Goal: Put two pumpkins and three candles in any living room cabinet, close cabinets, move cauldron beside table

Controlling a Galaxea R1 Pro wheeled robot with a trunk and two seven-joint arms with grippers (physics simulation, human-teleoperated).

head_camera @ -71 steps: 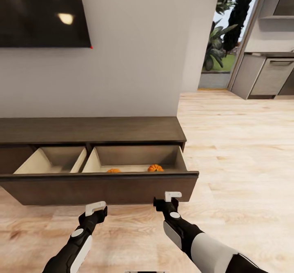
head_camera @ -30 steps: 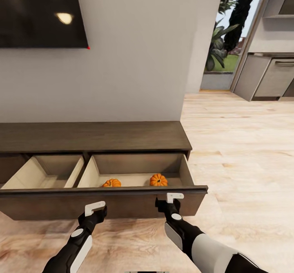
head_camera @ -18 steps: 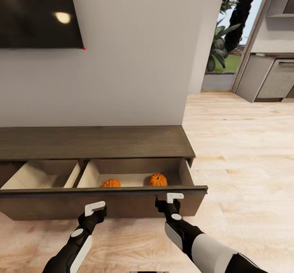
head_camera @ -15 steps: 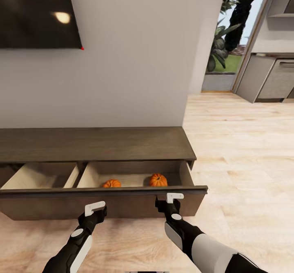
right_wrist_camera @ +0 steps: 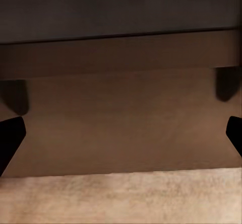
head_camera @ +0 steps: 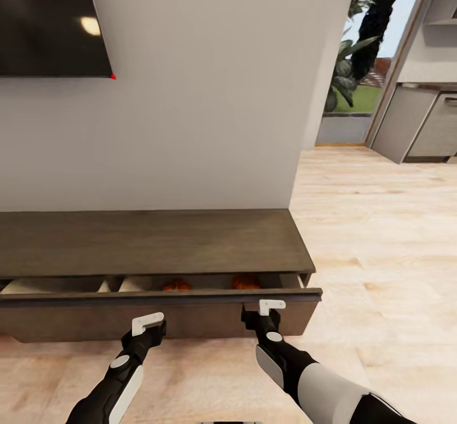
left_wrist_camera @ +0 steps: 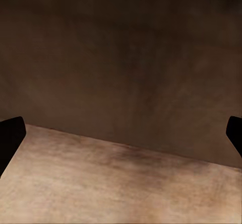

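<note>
Drawer of long dark-brown wood cabinet (head_camera: 158, 313) nearly shut now; rigid, heavy-looking front—push flat. Right gripper (head_camera: 265, 313), left gripper (head_camera: 150, 326) spread wide, empty.

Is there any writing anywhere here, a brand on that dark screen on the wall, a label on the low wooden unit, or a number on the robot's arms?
No readable text anywhere: none on the dark wall screen, the cabinet, its drawer front, or either arm.
</note>
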